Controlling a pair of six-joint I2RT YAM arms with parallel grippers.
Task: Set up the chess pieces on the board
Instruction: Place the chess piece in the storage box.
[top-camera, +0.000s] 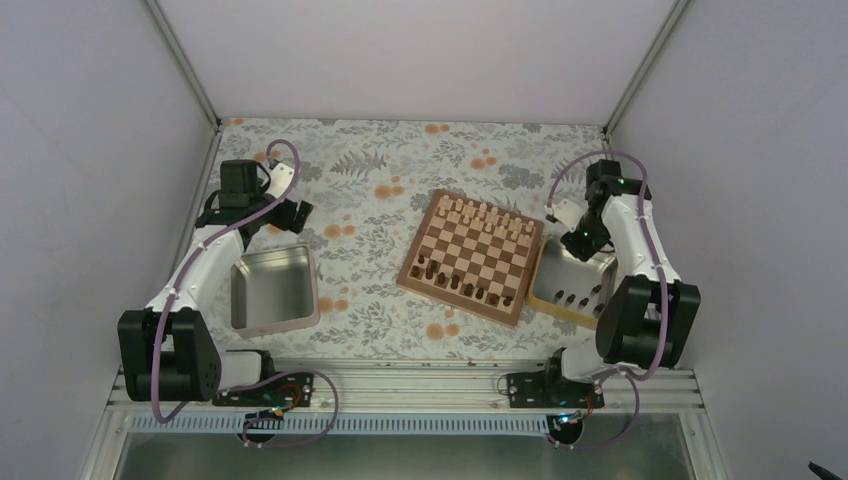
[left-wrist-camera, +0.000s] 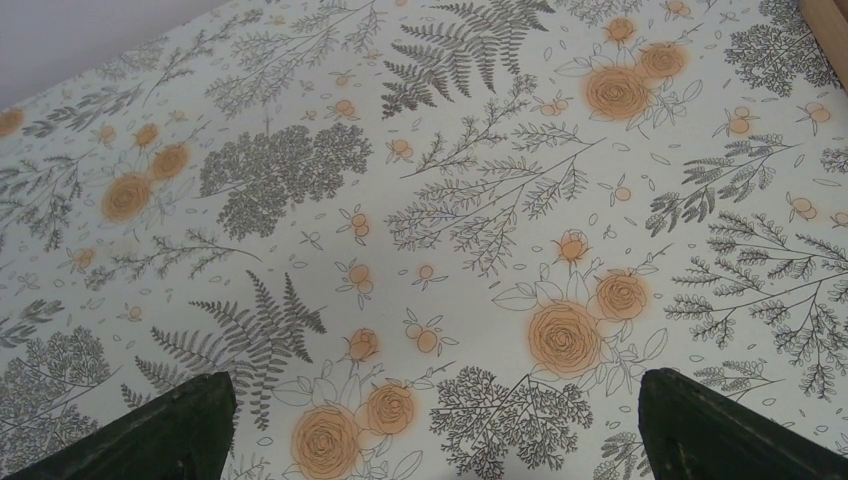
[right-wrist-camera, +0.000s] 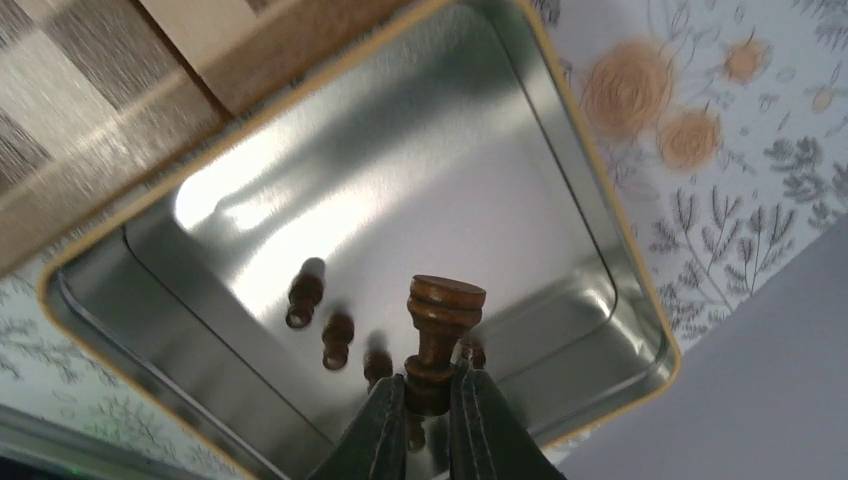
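Note:
My right gripper is shut on the head of a dark brown chess piece, holding it base outward above a metal tin. Several more dark chess pieces lie on the tin's floor. The board stands mid-table just left of that tin, and its side edge shows in the right wrist view. Dark pieces stand along the board's near rows. In the top view the right gripper hovers over the tin's far end. My left gripper is open over bare tablecloth, its fingers wide apart.
Pale cream pieces fill the board's far rows. An empty grey tin sits at the near left, below the left gripper. A flowered cloth covers the table, with white walls on three sides.

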